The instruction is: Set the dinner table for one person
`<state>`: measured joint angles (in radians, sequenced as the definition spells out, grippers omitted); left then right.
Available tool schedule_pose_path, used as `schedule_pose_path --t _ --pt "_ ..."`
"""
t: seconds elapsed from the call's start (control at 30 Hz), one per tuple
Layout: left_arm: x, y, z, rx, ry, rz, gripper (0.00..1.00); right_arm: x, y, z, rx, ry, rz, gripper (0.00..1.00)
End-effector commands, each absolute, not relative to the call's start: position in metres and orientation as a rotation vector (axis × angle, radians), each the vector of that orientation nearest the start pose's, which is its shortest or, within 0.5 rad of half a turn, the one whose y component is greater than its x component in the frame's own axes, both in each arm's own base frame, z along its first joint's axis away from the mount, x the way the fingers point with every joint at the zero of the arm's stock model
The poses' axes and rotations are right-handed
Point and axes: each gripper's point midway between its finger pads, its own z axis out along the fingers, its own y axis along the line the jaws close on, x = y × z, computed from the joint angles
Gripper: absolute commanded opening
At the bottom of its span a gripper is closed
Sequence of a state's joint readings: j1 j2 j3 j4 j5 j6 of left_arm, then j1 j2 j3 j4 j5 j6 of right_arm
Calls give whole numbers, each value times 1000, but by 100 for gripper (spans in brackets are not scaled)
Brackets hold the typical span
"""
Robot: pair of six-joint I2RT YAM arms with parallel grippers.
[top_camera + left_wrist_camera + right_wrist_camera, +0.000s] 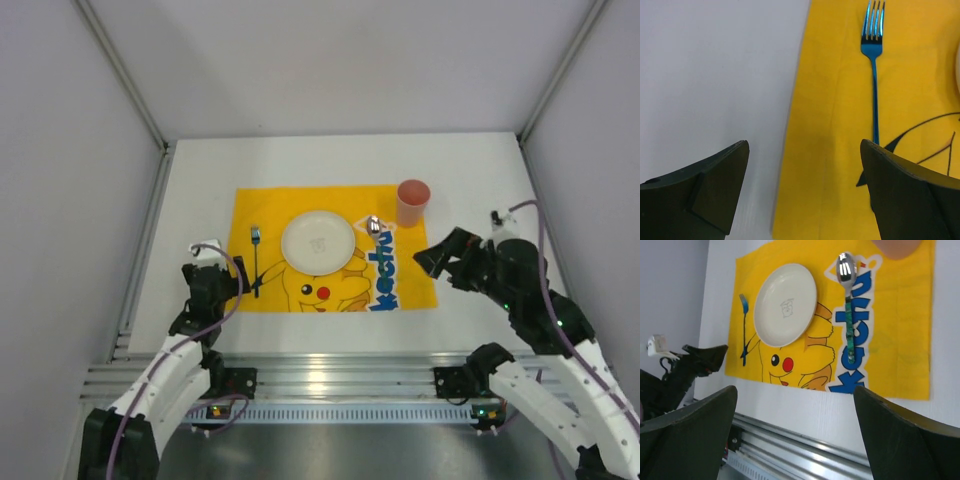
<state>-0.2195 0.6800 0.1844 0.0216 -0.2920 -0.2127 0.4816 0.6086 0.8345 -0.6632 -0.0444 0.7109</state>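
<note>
The dinner table (300,165) is lying flat and white, reaching out on every side of the plate (318,241). 1 yellow mat (268,208) is spreading under the plate, with 1 blue fork (255,256) left of it, 1 spoon (376,228) right of it, and 1 pink cup (412,203) further right (towards the back). The left gripper (804,147) is hovering released and empty left of the plate, its right finger covering the fork's handle end. The right gripper (795,392) is gaping empty, well right of the plate.
</note>
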Motion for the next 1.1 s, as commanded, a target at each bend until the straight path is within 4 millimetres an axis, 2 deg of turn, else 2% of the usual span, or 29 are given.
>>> schedule_pose_path --t 0.0,0.03,0.07,0.1,0.13,0.17,0.2,0.27,0.3,0.37,0.4,0.43,0.47,0.5,0.53,0.6,0.63,0.67,0.7,0.73,0.77,0.8,0.83,0.87,0.93,1.0,1.03,1.07 --pt "299 -3 130 -213 1713 41 98 174 85 273 575 1966 676 100" --pt "302 -3 131 -214 1715 40 98 166 70 267 662 1963 625 100" --pt "303 -2 130 -197 1723 58 97 145 48 251 819 1987 558 100" --pt "304 -1 130 -186 1724 67 97 136 22 265 920 1897 495 100" --pt "306 0 132 -173 1715 87 98 117 5 259 1021 1887 455 100" --pt "306 2 132 -171 1714 94 98 108 -5 262 1075 1857 440 100" --pt "307 3 130 -172 1720 99 98 98 -18 273 1121 1798 434 100" --pt "309 4 131 -187 1713 87 98 84 -29 282 1153 1721 450 100" --pt "310 3 130 -185 1716 85 98 77 -34 295 1155 1666 470 100" --pt "312 2 132 -198 1704 70 97 81 -36 302 1080 1651 416 100" --pt "312 1 132 -196 1706 61 97 94 -28 296 1005 1711 383 100" --pt "314 -3 135 -177 1703 44 97 119 -18 307 838 1743 335 100" --pt "315 -6 138 -159 1701 37 97 137 -7 306 751 1775 324 100" --pt "314 -8 138 -138 1711 35 96 157 13 288 644 1861 329 100" --pt "315 -8 143 -118 1705 45 96 190 28 297 479 1863 300 100" --pt "315 -7 148 -105 1694 51 97 216 57 282 343 1934 348 100" --pt "314 -6 145 -103 1699 57 98 235 71 279 291 1951 371 100" --pt "313 -5 143 -107 1703 61 98 240 82 274 261 1971 411 100" --pt "312 -5 140 -109 1707 59 98 239 100 265 210 2012 500 100" --pt "312 -4 138 -116 1712 56 98 240 110 263 206 2024 561 100" --pt "312 -4 137 -111 1711 51 98 235 116 252 203 2049 595 100" --pt "312 -8 133 -88 1722 28 98 224 132 250 157 2070 703 100" --pt "313 -5 133 -91 1715 26 98 214 138 254 151 2043 774 100" --pt "315 -5 131 -84 1720 19 98 202 148 242 116 2079 850 100" --pt "319 -1 132 -84 1708 6 99 190 143 252 101 2030 865 100" --pt "323 3 125 -94 1727 12 98 180 145 270 38 1961 908 100" --pt "328 11 130 -112 1702 34 98 174 147 282 1 1904 940 100" --pt "331 14 117 -121 1736 53 98 169 151 281 -23 1903 970 100"
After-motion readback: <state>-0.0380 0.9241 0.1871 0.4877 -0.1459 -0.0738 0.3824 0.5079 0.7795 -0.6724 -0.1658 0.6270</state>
